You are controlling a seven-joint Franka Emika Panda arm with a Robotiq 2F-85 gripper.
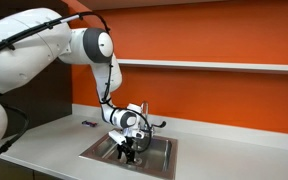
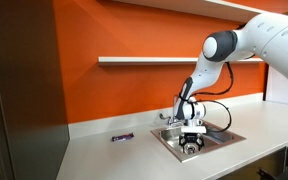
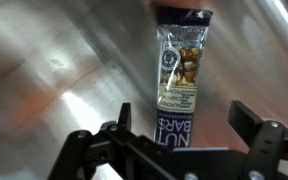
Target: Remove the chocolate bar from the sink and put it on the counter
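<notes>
In an exterior view, the white arm (image 1: 94, 45) comes in from the upper left of the frame and bends down to the lower centre. There the gripper (image 1: 130, 150) hangs inside the sink (image 1: 164, 152). The pale counter (image 1: 44, 137) runs around the basin below an orange wall. A small dark thing (image 1: 87, 125) lies on the counter left of the sink, too small to identify. From here the gripper hides part of the basin floor.

In the other exterior view, the arm (image 2: 224, 45) enters from the upper right and drops to the gripper (image 2: 192, 145), low in the sink (image 2: 226, 138) at lower right of centre. The same kind of small dark item (image 2: 122, 137), perhaps a wrapper, sits on the counter (image 2: 104, 158) to the left, well apart from the basin. A narrow shelf (image 2: 144, 60) crosses the wall above.

In the wrist view, the chocolate bar (image 3: 179, 70) lies flat on the steel floor of the sink (image 3: 54, 60). It runs from the top centre down to the bottom of the frame, and its label reads "NUT BARS". The gripper (image 3: 184, 125) is spread wide, with its dark fingers (image 3: 125, 118) on either side of the bar's lower end. There is a clear gap on each side, and neither finger touches the wrapper.
</notes>
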